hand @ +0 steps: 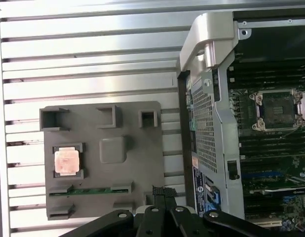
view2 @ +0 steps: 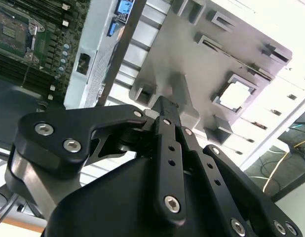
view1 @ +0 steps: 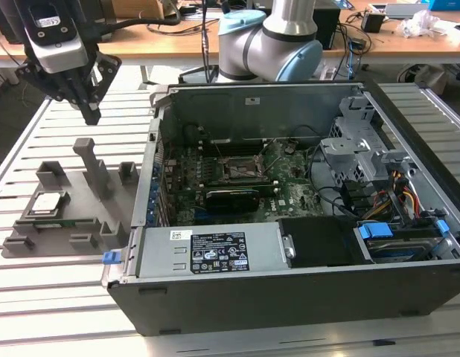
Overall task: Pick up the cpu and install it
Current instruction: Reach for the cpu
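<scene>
The cpu (view1: pixel 46 202), a small square chip with a shiny metal top, lies flat in a recess of the grey plastic tray (view1: pixel 120 199) at the exterior view's left. Both wrist views show it there too, cpu (hand: pixel 66 161) and cpu (view2: pixel 235 96). My gripper (view1: pixel 91 115) hangs high above the tray's far side, fingers together and holding nothing. Its tips (hand: pixel 165 191) are over the tray edge nearest the computer case. The empty socket (view1: pixel 240 172) sits on the motherboard inside the open case; the first wrist view also catches this socket (hand: pixel 278 109).
The open computer case (view1: pixel 289 268) lies on its side on a slatted metal table (view1: pixel 59 297), right beside the tray. An upright grey post (view1: pixel 92 167) rises from the tray. Cables and drive cages crowd the case at the exterior view's right. A cluttered desk (view1: pixel 394 33) runs behind.
</scene>
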Controlling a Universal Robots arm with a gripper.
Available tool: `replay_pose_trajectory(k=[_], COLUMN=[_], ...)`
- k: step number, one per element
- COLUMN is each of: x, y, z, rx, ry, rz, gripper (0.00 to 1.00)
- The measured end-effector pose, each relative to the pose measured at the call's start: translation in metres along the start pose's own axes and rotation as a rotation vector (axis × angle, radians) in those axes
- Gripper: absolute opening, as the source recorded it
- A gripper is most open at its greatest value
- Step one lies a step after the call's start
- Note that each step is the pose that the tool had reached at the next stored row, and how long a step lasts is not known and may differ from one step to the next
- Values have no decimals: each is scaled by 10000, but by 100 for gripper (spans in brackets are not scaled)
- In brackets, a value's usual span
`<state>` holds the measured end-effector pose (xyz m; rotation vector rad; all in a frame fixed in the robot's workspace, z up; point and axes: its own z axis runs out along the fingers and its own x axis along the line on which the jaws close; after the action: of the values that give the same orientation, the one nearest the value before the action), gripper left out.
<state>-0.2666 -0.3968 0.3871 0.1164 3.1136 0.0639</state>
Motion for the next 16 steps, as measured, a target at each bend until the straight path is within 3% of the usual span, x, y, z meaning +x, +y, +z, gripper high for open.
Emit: replay_pose_trajectory(k=[16], x=[514], y=[-30], z=[-8], rx=[3], ry=[1], rz=[0], gripper=[11])
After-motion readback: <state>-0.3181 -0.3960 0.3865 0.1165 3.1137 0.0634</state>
